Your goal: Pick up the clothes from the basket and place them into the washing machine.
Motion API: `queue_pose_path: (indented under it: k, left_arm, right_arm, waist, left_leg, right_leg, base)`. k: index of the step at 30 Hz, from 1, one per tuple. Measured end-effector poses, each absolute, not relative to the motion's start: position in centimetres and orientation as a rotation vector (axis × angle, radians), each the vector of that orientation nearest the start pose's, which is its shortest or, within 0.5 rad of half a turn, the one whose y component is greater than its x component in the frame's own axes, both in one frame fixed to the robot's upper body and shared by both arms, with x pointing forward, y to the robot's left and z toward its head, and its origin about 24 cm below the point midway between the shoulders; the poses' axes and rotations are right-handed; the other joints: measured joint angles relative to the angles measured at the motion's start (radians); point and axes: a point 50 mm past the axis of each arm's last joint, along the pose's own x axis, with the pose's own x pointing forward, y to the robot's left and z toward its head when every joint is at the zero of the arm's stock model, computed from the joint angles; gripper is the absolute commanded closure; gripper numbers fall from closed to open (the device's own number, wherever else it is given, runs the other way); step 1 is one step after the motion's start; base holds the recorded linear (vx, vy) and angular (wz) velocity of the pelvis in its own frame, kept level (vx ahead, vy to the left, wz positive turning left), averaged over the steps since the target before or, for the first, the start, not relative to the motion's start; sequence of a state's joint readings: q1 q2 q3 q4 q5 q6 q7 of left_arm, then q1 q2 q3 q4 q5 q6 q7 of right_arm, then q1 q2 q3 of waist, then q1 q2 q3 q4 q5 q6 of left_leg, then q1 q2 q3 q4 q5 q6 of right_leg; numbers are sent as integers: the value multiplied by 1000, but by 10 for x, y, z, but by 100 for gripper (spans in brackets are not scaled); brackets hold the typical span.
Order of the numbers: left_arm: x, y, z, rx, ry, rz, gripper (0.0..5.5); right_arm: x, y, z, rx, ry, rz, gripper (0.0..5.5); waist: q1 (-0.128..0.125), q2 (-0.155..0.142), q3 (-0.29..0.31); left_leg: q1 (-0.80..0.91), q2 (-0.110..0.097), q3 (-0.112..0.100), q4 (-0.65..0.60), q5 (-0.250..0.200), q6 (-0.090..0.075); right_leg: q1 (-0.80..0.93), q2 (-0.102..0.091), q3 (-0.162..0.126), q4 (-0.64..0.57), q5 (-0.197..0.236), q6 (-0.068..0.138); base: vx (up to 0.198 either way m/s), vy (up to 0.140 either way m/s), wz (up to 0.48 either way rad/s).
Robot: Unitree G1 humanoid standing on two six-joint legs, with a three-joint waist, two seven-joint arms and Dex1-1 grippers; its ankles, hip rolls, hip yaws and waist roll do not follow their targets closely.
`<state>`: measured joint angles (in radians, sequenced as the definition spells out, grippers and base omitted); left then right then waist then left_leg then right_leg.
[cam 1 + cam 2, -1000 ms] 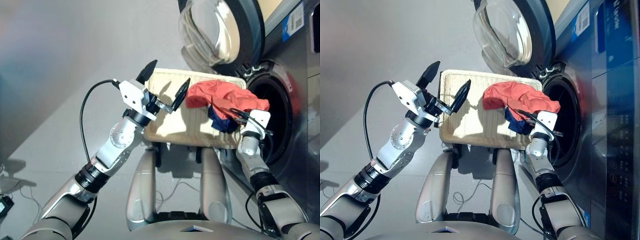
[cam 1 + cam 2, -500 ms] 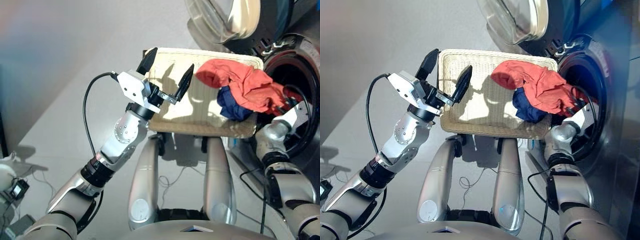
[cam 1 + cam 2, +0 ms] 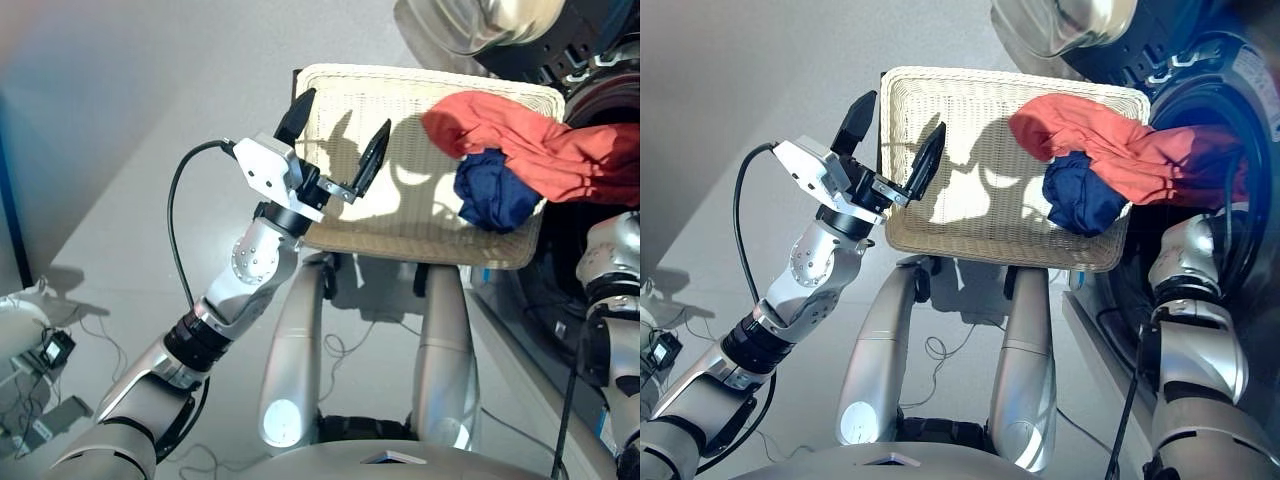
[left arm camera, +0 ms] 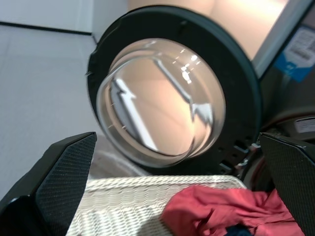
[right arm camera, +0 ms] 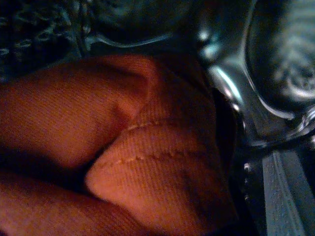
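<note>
The cream wicker basket (image 3: 400, 200) lies in front of me. A dark blue garment (image 3: 495, 195) rests at its right end. Over it an orange-red garment (image 3: 530, 145) stretches from the basket's rim across into the dark porthole of the washing machine (image 3: 1250, 110). My right arm (image 3: 1185, 265) reaches into that porthole; its gripper is hidden, and the right wrist view is filled by the orange-red cloth (image 5: 123, 147) beside the metal drum (image 5: 275, 59). My left gripper (image 3: 342, 120) hovers open and holds nothing over the basket's left end. The round glass door (image 4: 162, 98) stands open behind the basket.
The washer's open door (image 3: 1070, 20) stands beyond the basket's far edge. Loose cables and a small device (image 3: 55, 345) lie on the grey floor at the left. A black cable (image 3: 180, 230) loops off my left wrist.
The camera has swung. My right arm has gone deeper into the porthole, dragging the orange-red garment rightward off the blue one. The left gripper stays open in place.
</note>
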<state>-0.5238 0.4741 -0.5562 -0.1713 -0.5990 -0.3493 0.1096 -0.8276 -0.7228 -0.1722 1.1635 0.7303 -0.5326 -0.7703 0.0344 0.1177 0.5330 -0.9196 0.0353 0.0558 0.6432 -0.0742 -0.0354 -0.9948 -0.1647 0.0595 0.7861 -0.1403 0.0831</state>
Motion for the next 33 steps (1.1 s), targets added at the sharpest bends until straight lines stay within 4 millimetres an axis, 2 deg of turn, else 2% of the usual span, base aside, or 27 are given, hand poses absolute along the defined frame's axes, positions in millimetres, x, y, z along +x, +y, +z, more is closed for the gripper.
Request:
queue_pose_path:
  k: [4,10,11,12,17,20,24,28,30,33]
  left_arm:
    - [272,84,198,-151,-659,-605,0]
    - [270,87,203,-154,-674,-606,0]
    - [270,87,204,-160,-673,-607,0]
    - [270,87,204,-162,-673,-605,0]
    - [270,87,204,-174,-673,-587,0]
    - [271,87,205,-197,-676,-569,0]
    - [271,86,208,-244,-693,-550,0]
    - [271,91,207,-280,-695,-512,0]
    - [270,94,205,-291,-693,-494,0]
    - [268,98,202,-309,-689,-474,0]
  right_arm:
    - [283,-422,178,490,-452,-1461,550]
    - [281,-426,177,595,-446,-1480,550]
    - [281,-426,177,600,-444,-1479,345]
    - [281,-427,176,612,-444,-1475,0]
    - [284,-426,173,668,-452,-1425,0]
    - [304,-400,168,695,-476,-1284,0]
    - [318,-369,136,624,-381,-1143,0]
    - [333,-303,105,549,-316,-841,0]
    - [329,-275,93,478,-285,-651,0]
    - [319,-236,82,387,-250,-413,0]
  waist:
    - [1,0,0]
    - [-4,-1,1]
    - [-5,-1,1]
    - [-5,-1,1]
    - [-11,-2,1]
    - [-38,-6,1]
    - [-43,-8,2]
    - [-83,-19,2]
    - [-97,-22,3]
    - [-105,-37,2]
  left_leg:
    - [-38,-3,12,41,-18,14]
    - [-44,-3,28,65,-41,28]
    - [-46,-3,29,76,-46,29]
    - [-46,-2,30,78,-47,27]
    - [-48,-1,35,92,-57,32]
    - [-47,1,39,89,-60,35]
    - [-34,9,53,75,-60,38]
    - [-29,18,53,71,-62,33]
    - [-26,19,55,67,-60,30]
    - [-19,19,58,55,-59,28]
  right_leg:
    - [-31,-2,16,19,-1,13]
    - [-33,-3,31,22,-6,28]
    - [-33,-3,30,22,-8,29]
    - [-33,-3,33,23,-7,33]
    - [-32,-1,41,26,-8,40]
    - [-32,1,46,25,-9,37]
    - [-30,10,57,16,-3,34]
    - [-29,18,56,14,-2,29]
    - [-29,20,56,13,-2,29]
    - [-29,22,56,13,-3,26]
  base:
    - [0,0,0]
    - [0,0,0]
    - [0,0,0]
    - [0,0,0]
    - [0,0,0]
    - [0,0,0]
    - [0,0,0]
    - [0,0,0]
    - [0,0,0]
    - [0,0,0]
